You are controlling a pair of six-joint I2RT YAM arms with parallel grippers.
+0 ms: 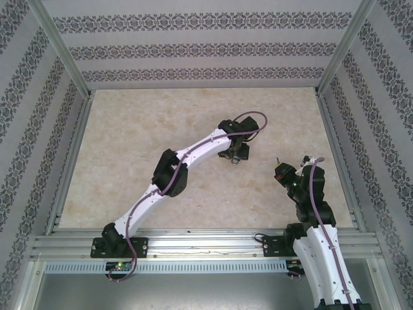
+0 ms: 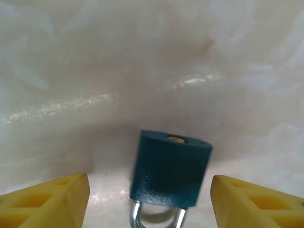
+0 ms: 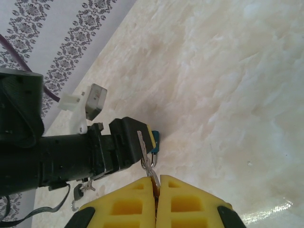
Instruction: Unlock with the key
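Two robot arms reach over a pale marbled table (image 1: 129, 142) enclosed by walls (image 1: 193, 51) with patterned stripes. Seen from above, the left arm stretches from its base at 7 o'clock to just past the table's centre, toward 1 o'clock. The left gripper (image 1: 235, 156) points down at the surface there. The right gripper (image 3: 156, 190) sits toward 4 o'clock from it, near but apart.

From the left wrist, a dark teal padlock (image 2: 171, 171) lies on the table between two yellow fingertips (image 2: 47, 199). The jaws stand wide, with a clear gap on each side of the padlock, so neither finger touches it. The padlock's silver shackle (image 2: 156, 218) points to 6 o'clock, toward the camera. A small brass keyhole (image 2: 175, 139) shows on the end facing 12 o'clock.

From the right wrist, the yellow fingers are pressed together on a silver key (image 3: 145, 152), whose blade sticks out toward 12 o'clock. Just beyond the key's tip is the black body of the left gripper, with a sliver of the teal padlock beneath it. The key's tip touches nothing.
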